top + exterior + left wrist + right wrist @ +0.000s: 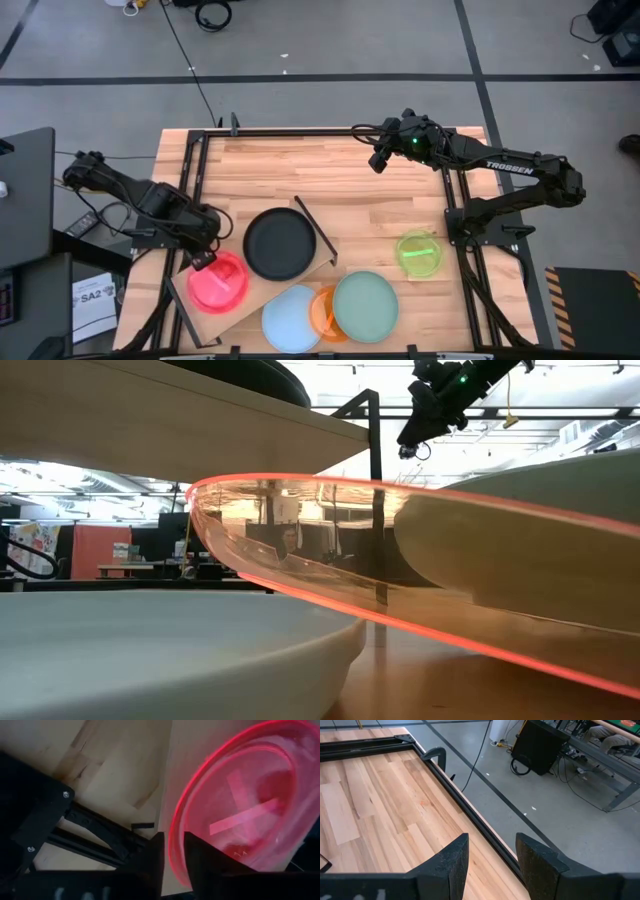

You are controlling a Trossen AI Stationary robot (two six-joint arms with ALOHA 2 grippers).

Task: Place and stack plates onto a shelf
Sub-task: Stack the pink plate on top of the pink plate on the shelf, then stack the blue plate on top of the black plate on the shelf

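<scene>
High view shows the shelf (262, 292), a pale board lying slantwise at the near left of the table (380, 190), with its thin black frame (318, 232) at the far right end. Two plates rest on it: the black plate (281, 243) toward the frame end and the pink plate (218, 281) toward the near left end. The left gripper (204, 260) sits at the pink plate's far left rim. In the left wrist view its fingers (205, 857) straddle that rim with a narrow gap either side, so the grip looks loosened, though whether a pad touches the plastic I cannot tell.

Off the shelf, along the near edge, the light-blue plate (291, 317), the orange plate (324, 312) and the mint-green plate (365, 305) lie in a row; the orange one is tucked between the other two, partly covered by the mint-green one. The neon-green plate (419, 253) lies alone, well apart to the right, beside the right arm's base.

The right gripper (380, 158) hangs over the bare far side of the table, its jaws spread and empty.
</scene>
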